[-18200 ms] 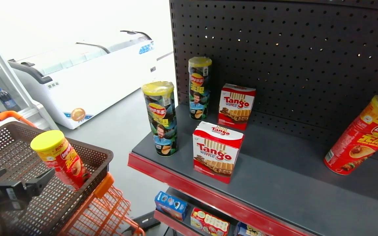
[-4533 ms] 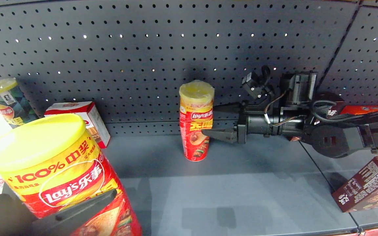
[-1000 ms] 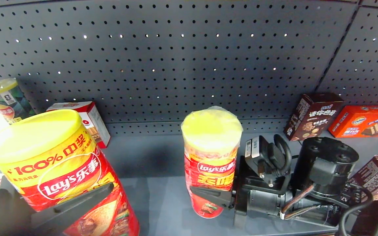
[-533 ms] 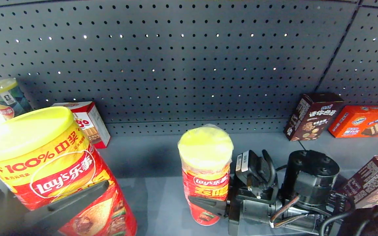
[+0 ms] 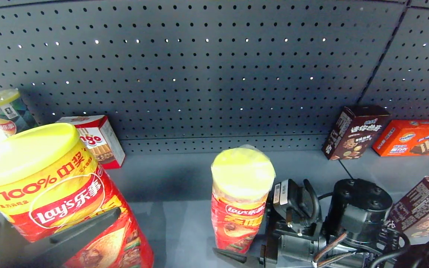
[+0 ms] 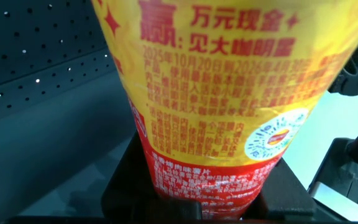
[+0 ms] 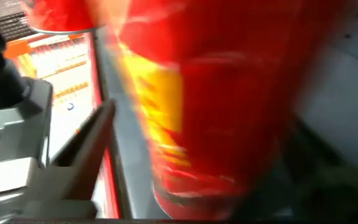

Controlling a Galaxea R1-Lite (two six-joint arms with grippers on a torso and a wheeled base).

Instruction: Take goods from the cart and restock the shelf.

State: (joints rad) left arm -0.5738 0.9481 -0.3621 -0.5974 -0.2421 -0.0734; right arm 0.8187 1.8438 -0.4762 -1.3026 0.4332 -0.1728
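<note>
Two cans: we are pinching the raised chip can (image 5: 50,186) in the left gripper (image 6: 207,177) for shelving; the right gripper (image 5: 234,255) is sitting spread by the front-edge chip can (image 5: 242,193).

— On what is print seen?
— A round logo, large characters and a percentage figure are carried by the large chip can (image 5: 62,197); in the left wrist view, rows of small print, a date line and a round code patch are found lower on it. The same logo is borne by the wrapped can (image 5: 241,208).
— And beside the wrapped can?
— Left of it, a bold word is shown on the white-and-red box (image 5: 95,143); right of it, small characters are printed on the brown box (image 5: 352,132) and the orange box (image 5: 412,137).
</note>
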